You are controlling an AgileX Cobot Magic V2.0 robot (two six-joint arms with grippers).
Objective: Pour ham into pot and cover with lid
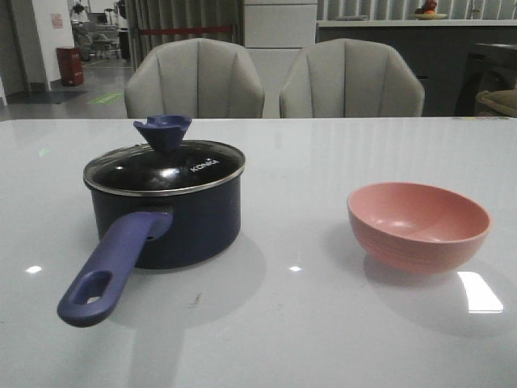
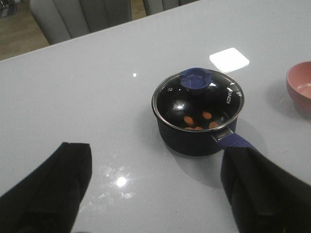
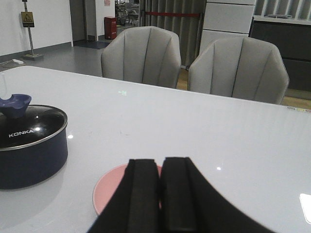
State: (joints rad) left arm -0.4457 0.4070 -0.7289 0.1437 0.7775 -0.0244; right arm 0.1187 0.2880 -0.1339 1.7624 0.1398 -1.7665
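The pot (image 1: pixel 166 212) stands on the table (image 1: pixel 323 323) with the lid (image 1: pixel 164 167) seated flush on its rim, and 5 pieces of ham (image 2: pixel 199 121) show through the glass in the left wrist view. The left gripper (image 2: pixel 155 184) is released, its fingers spread wide, with the pot ahead of it and slightly toward its right finger. The right gripper (image 3: pixel 160 194) is clenched with nothing between its fingers; the pink bowl (image 1: pixel 418 224) lies directly below and just ahead of it, and looks empty. Handling judgement: the glass lid is rigid, smooth and breakable, so grasp it only by the flared blue knob (image 1: pixel 162 129). The pot is heavier; take it by the long handle (image 1: pixel 113 267).
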